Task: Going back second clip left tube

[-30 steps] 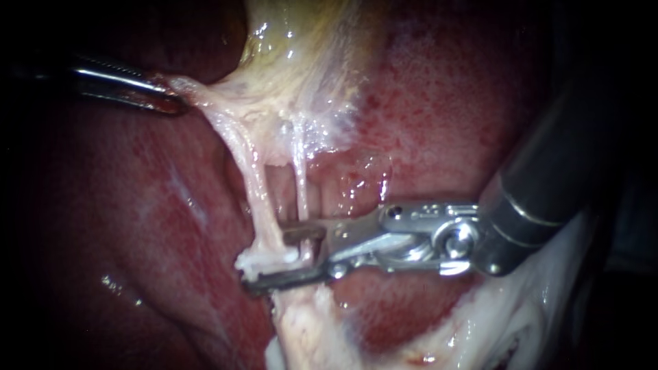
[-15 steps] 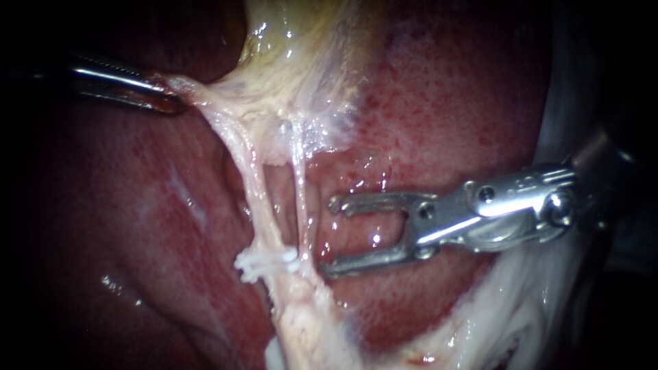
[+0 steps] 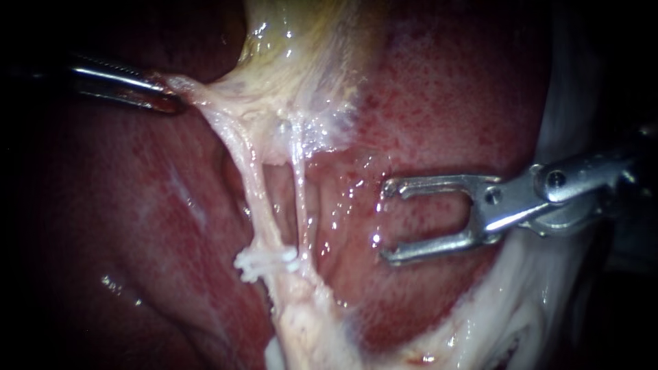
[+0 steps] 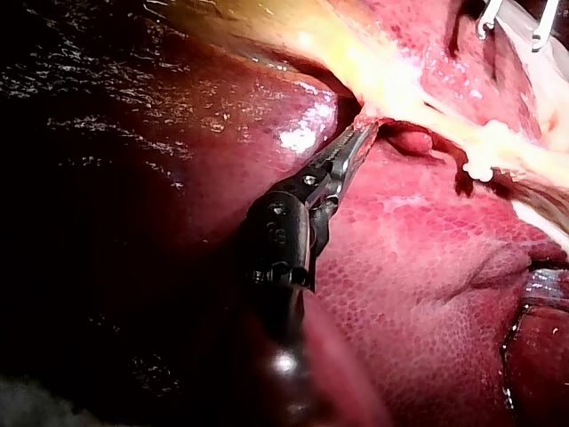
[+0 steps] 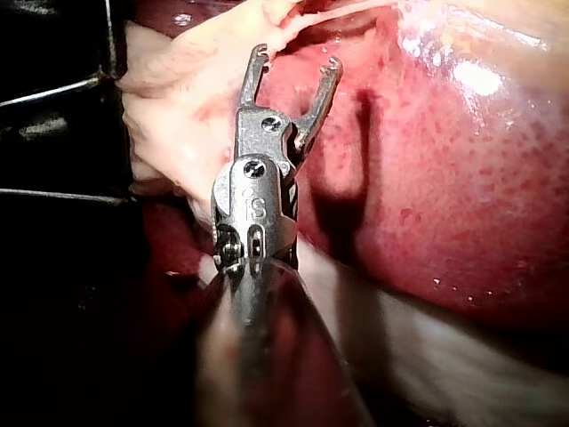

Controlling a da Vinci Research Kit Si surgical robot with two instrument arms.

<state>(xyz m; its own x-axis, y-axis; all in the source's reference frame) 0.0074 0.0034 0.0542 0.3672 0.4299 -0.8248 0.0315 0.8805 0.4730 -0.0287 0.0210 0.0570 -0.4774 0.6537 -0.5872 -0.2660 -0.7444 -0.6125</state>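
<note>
**Right instrument open, apart from the clipped left tube**

Liver (image 3: 452, 103): red, wet, fills most of the endoscope view.

Gallbladder (image 3: 301, 48): yellowish, hangs in from the top centre. It thins downward to a pale sheet drawn out toward the left.

White tissue fold (image 3: 521, 322): lower right, under the right instrument's shaft.

Right instrument (image 3: 386, 221): enters from the right edge. Jaws spread wide, with nothing between them but bare liver surface behind. The tips point toward the tubes and are well apart from them. The right wrist view shows the same wide gap and no load.

Left instrument (image 3: 171, 97): enters from the left. Jaws clamped on the gallbladder at its pale lower edge, holding the sheet taut. The left wrist view also shows the jaws closed on tissue.

Left tube (image 3: 255, 195) and right tube (image 3: 300, 199): two thin pale strands running down from the sheet, side by side, joining below.

Clip (image 3: 264, 260): white, set across the lower end of the left tube, its right end just beside the right tube.
</note>
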